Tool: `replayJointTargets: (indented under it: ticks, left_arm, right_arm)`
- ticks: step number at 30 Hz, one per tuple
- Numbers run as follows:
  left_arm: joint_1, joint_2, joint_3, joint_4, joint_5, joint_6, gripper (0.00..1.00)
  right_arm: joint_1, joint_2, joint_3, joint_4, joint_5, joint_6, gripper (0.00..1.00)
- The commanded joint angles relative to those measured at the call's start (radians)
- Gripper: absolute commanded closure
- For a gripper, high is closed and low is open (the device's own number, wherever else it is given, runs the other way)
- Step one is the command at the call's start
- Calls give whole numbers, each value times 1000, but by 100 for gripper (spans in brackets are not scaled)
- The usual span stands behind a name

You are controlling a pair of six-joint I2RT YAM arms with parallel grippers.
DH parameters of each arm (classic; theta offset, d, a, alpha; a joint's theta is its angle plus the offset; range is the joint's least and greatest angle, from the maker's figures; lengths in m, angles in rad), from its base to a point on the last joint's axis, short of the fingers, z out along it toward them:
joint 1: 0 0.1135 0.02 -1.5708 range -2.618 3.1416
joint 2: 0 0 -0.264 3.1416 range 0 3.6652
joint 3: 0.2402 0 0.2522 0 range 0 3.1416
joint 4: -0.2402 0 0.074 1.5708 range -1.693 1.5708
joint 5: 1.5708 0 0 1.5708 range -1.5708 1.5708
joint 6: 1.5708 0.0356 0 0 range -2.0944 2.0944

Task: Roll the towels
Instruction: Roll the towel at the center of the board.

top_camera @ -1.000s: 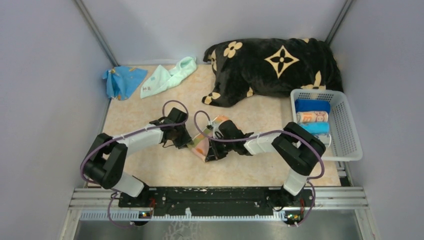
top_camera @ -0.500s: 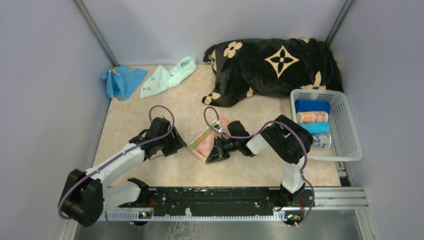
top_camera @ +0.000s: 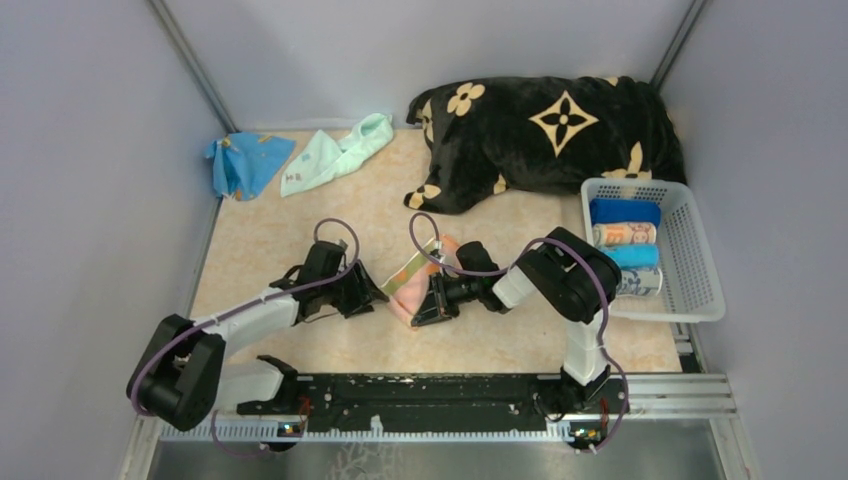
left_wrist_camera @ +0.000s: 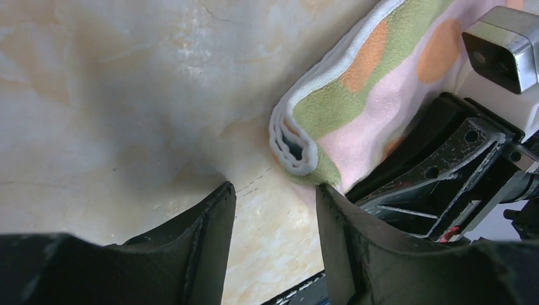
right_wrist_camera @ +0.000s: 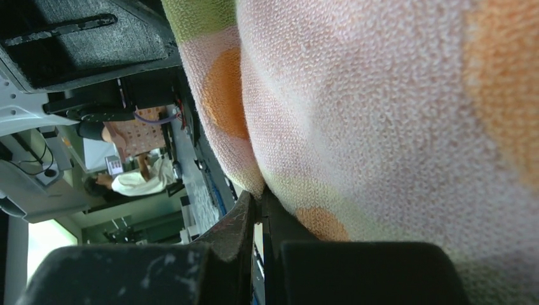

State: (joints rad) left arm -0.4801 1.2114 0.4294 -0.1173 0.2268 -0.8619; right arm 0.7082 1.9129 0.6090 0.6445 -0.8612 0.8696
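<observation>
A pink towel with orange dots and green stripes [top_camera: 412,277] lies partly rolled in the middle of the table. Its rolled end shows in the left wrist view [left_wrist_camera: 356,95]. My right gripper [top_camera: 423,308] is at the towel's near end; in the right wrist view [right_wrist_camera: 260,210] its jaws are pinched on the towel's edge [right_wrist_camera: 381,127]. My left gripper [top_camera: 372,293] is open and empty just left of the towel, its fingertips [left_wrist_camera: 224,198] low over the table and a little short of the roll. A mint green towel [top_camera: 335,152] and a blue towel [top_camera: 243,162] lie crumpled at the back left.
A big black blanket with beige flowers [top_camera: 550,135] fills the back right. A white basket [top_camera: 700,290] at the right edge holds several rolled towels [top_camera: 624,235]. Grey walls close in the table on three sides.
My left gripper pulled back left off the towel, then came back right to its edge. My right arm drew in and turned, still pinching the towel.
</observation>
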Motion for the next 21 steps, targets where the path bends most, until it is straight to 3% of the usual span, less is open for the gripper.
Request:
replayJointTargets:
  ticks: [1, 5, 10, 15, 19, 21]
  left_arm:
    - [-1, 56, 4, 20, -16, 2, 45]
    - [-1, 110, 22, 9, -30, -8, 48]
    - [-7, 191, 39, -14, -46, -36, 52]
    - [-10, 238, 54, -47, -75, -53, 53]
    - [-11, 264, 60, -58, -75, -70, 55]
    - [-13, 270, 62, -65, -76, -74, 55]
  right_arm:
    - [-15, -2, -2, 11, 0, -12, 100]
    - [-15, -51, 9, -62, 37, -62, 94]
    - [11, -208, 74, -376, 197, -226, 75]
    - [103, -363, 181, -669, 481, -393, 64]
    - [237, -417, 268, -818, 806, -516, 61]
    - [299, -415, 309, -849, 884, -563, 60]
